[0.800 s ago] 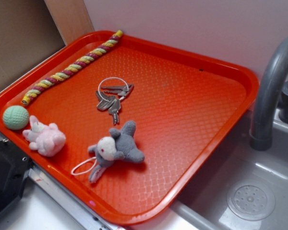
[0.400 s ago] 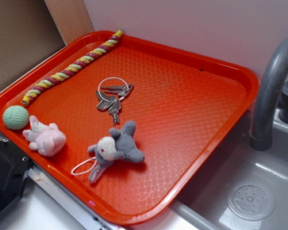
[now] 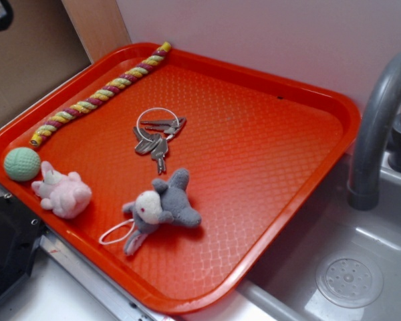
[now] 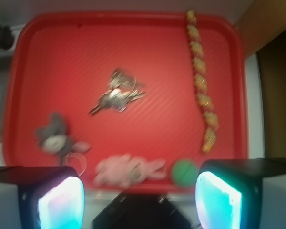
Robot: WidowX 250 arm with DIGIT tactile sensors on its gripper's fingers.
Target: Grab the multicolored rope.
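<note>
Multicolored rope lies straight along the tray's far-left rim, nothing touching it. Only my wrist view shows the gripper pads, spread wide above the near edge; exterior adds the sink.

no readable text, labels, numbers

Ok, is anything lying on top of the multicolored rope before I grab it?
No. The multicolored rope lies bare along the orange tray's edge; the keys sit apart. Under the rope cannot be seen.
</note>
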